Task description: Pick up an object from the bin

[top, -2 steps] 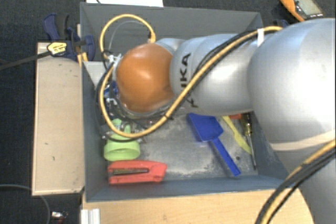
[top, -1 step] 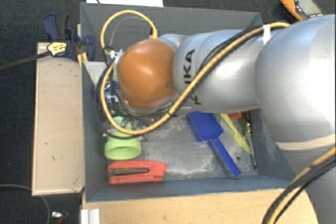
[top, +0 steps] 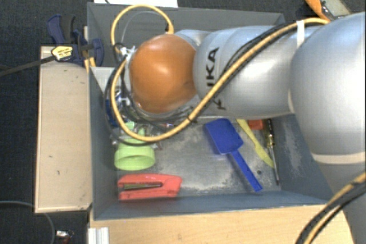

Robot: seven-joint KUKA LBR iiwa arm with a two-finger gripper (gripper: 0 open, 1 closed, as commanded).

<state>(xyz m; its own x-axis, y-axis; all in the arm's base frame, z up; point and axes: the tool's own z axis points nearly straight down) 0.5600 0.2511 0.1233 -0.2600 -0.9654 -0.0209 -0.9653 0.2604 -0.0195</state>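
My gripper (top: 118, 114) hangs low at the left side of the bin, mostly hidden under the arm's orange dome. Just below it, touching or nearly touching, lies a light green cup-like ring (top: 135, 157) on the bin floor. A red stapler (top: 148, 186) lies flat in front of the green ring, along the near wall. Whether anything is between the gripper's jaws is hidden.
A blue plastic scoop (top: 230, 148) lies at the bin's middle, handle pointing to the near right. Right of it are a yellow strip (top: 255, 142), a small orange piece (top: 255, 124) and a thin dark tool (top: 270, 147). The arm covers the bin's far half.
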